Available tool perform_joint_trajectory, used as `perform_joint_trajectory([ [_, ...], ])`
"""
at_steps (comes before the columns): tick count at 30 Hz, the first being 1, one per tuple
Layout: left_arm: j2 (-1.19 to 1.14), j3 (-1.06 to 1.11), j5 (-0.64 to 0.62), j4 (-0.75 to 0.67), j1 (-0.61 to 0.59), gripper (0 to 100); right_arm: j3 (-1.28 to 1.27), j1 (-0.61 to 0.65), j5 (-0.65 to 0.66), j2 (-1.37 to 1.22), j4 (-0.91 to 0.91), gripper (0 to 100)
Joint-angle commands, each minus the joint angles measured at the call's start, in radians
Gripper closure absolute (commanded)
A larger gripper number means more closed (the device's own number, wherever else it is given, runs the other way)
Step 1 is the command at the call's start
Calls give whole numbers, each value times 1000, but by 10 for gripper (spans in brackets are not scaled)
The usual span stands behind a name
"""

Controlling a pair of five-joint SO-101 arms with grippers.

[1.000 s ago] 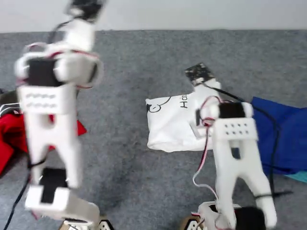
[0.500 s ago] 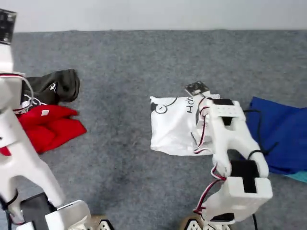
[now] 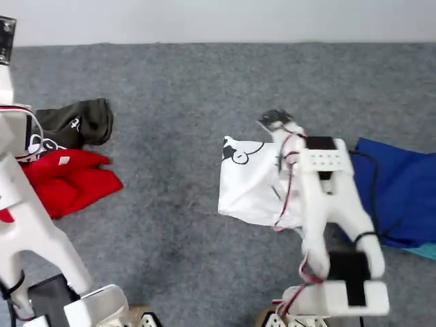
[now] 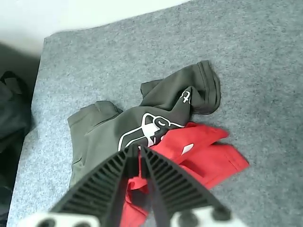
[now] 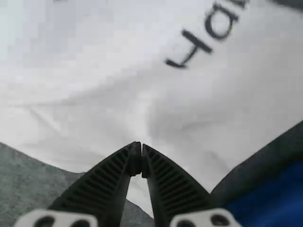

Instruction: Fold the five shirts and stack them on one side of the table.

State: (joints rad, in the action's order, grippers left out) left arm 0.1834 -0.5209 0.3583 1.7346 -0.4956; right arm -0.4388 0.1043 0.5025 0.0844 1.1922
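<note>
Right end effector (image 5: 138, 160): jaws closed, tips against the white shirt (image 3: 251, 187) mid-tabletop (image 3: 177, 116).
Left end effector (image 4: 140, 157): jaws closed, raised above the overlapping dark green shirt (image 4: 106, 137) and red shirt (image 4: 206, 158).
Blue shirt (image 3: 402, 194): beside the white shirt, far right.

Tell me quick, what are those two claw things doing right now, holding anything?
Left gripper: shut, empty, above the crumpled red cloth shirt.
Right gripper: shut, at the white printed cloth shirt; whether it pinches fabric cannot be told.
</note>
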Motion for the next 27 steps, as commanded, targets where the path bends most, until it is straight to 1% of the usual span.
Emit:
perform_joint_trajectory([
  [1, 29, -4, 5, 18, -2, 986, 61, 97, -17, 120, -59, 989],
  [4, 29, -4, 5, 18, -2, 986, 83, 156, -78, 108, -148, 989],
  [7, 31, -4, 5, 18, -2, 986, 89, 209, -86, 38, -283, 989],
  [12, 37, -4, 5, 18, -3, 986, 103, 268, -86, -163, -521, 989],
  [16, 38, -4, 5, 20, -23, 986, 201, 268, -84, -372, -627, 989],
  [21, 37, -4, 6, 20, -81, 986, 411, 272, -84, -604, -618, 989],
  [23, 37, -4, 9, 20, -100, 986, 485, 274, -84, -615, -545, 989],
  [27, 38, -7, 11, 20, -127, 986, 601, 274, -87, -578, -309, 989],
])
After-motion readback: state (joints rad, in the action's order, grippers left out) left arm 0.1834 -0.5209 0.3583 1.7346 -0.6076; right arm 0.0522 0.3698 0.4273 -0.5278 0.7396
